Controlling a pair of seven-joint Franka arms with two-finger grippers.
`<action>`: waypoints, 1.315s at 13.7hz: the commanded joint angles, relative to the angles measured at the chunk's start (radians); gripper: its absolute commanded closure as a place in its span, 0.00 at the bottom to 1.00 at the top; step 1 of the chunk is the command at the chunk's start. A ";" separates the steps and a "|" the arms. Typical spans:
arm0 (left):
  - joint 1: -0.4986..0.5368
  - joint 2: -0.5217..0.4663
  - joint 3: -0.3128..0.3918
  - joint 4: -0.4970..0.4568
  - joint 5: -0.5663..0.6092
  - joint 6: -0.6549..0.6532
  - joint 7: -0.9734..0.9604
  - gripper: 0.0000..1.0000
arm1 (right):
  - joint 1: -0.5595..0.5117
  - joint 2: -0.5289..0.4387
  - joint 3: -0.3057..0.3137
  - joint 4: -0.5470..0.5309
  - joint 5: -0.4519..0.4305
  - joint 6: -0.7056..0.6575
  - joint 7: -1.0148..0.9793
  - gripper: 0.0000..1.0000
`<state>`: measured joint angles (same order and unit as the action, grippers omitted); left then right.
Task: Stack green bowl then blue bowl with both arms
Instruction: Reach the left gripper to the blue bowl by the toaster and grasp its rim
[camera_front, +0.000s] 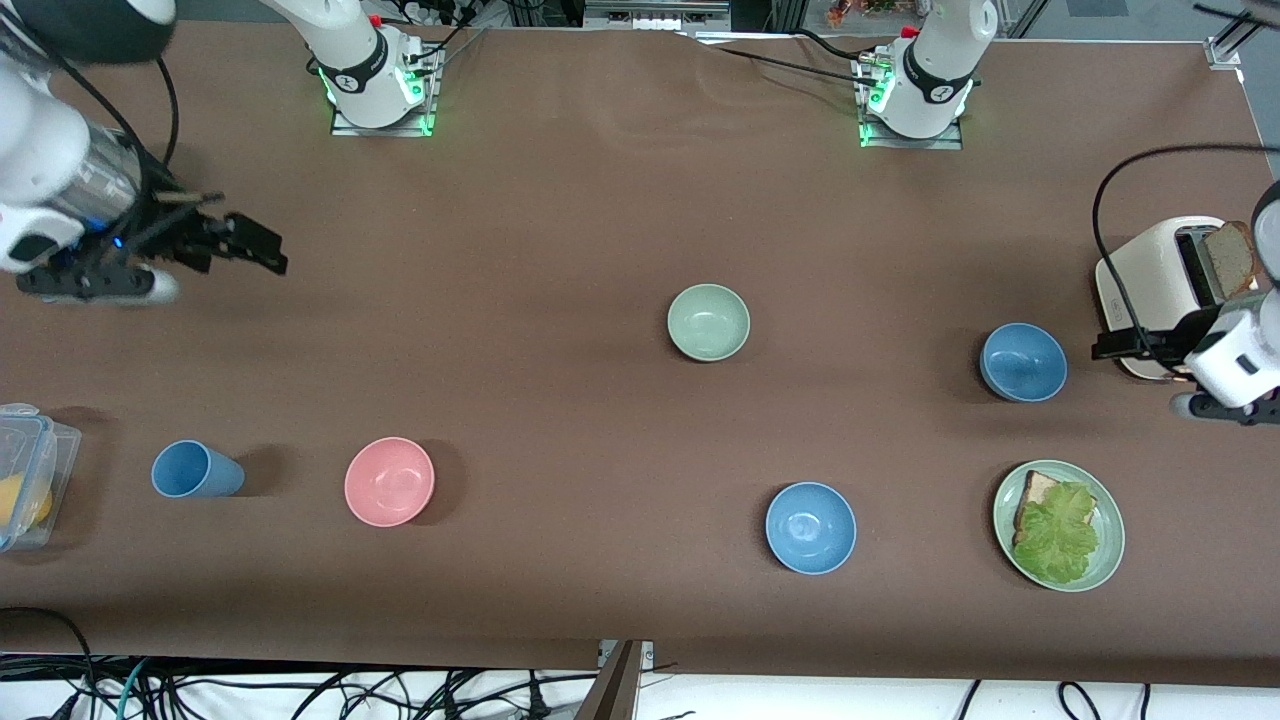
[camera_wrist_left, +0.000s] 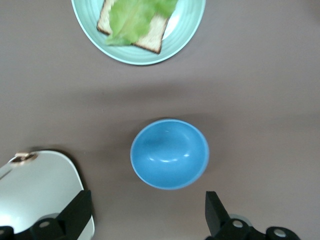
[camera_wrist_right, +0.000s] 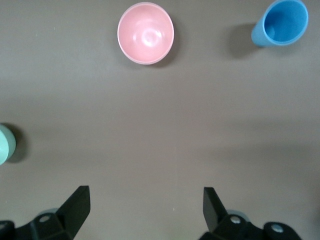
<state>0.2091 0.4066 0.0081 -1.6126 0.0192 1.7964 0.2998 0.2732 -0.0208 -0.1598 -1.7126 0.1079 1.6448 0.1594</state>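
Both arms raised, jaws apart

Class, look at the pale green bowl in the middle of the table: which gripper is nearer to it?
Left. The left gripper hangs beside the toaster, past a blue bowl from the green bowl; the right gripper is further off, at its own table end.

A long table (camera_front: 560, 200) covered in a plain matte brown sheet fills nearly the whole front view, evenly lit from above so that things on it cast only soft, short shadows. Just off the table's edge nearest the front camera runs a pale floor strip (camera_front: 300, 700) strewn with tangled black cables (camera_front: 200, 695). Past the table's edge where the bases stand, metal framing (camera_front: 655, 12) and more cables show.
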 joint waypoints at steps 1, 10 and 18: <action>0.042 0.041 -0.008 -0.047 0.012 0.106 0.085 0.00 | 0.011 -0.080 -0.004 -0.101 -0.031 0.033 -0.004 0.00; 0.062 0.049 -0.013 -0.385 0.016 0.497 0.279 0.20 | 0.024 -0.059 0.011 -0.110 -0.068 0.041 0.011 0.00; 0.062 0.061 -0.007 -0.351 0.015 0.482 0.303 1.00 | 0.017 -0.047 0.003 -0.105 -0.070 0.046 -0.006 0.00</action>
<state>0.2628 0.4795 0.0043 -1.9733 0.0200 2.2796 0.5791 0.2910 -0.0610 -0.1563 -1.8108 0.0476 1.6922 0.1598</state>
